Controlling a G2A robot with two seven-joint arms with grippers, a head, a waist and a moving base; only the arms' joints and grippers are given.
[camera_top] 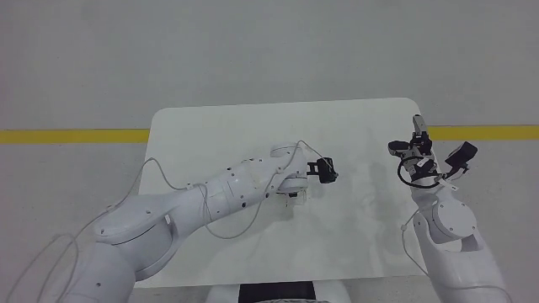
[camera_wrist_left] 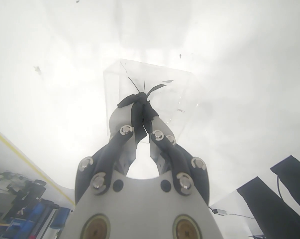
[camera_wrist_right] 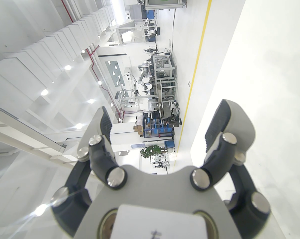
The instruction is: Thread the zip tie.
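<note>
My left gripper (camera_wrist_left: 141, 100) is over the middle of the white surface (camera_top: 253, 135). Its jaws are pressed together on the zip tie (camera_wrist_left: 153, 89), and thin black strips of the tie stand out from the tips in different directions. Directly behind the tips there is a clear box (camera_wrist_left: 187, 95). I cannot tell if the strips are inside it or only in front of its wall. The right gripper (camera_wrist_right: 165, 110) is at the right edge of the surface, well apart from the tie. Its jaws are wide apart, with nothing between them.

I cannot make out the head of the tie or any closed loop, so I judge that the threading is not finished.

Several things could go wrong from here:

- **Pushing the end away:** The strips are thin and probably springy. If the right jaws come from a bad angle, they may push a free end aside instead of catching it.
- **Losing the grip:** A pull along the tie may draw it out of the left jaws, because they hold it at one small place only.
- **Missing the hole:** The tie and the pads are both black, so the head is easy to miss.
- **Knocking the box:** The box is almost invisible, and an arm could hit it.
</note>
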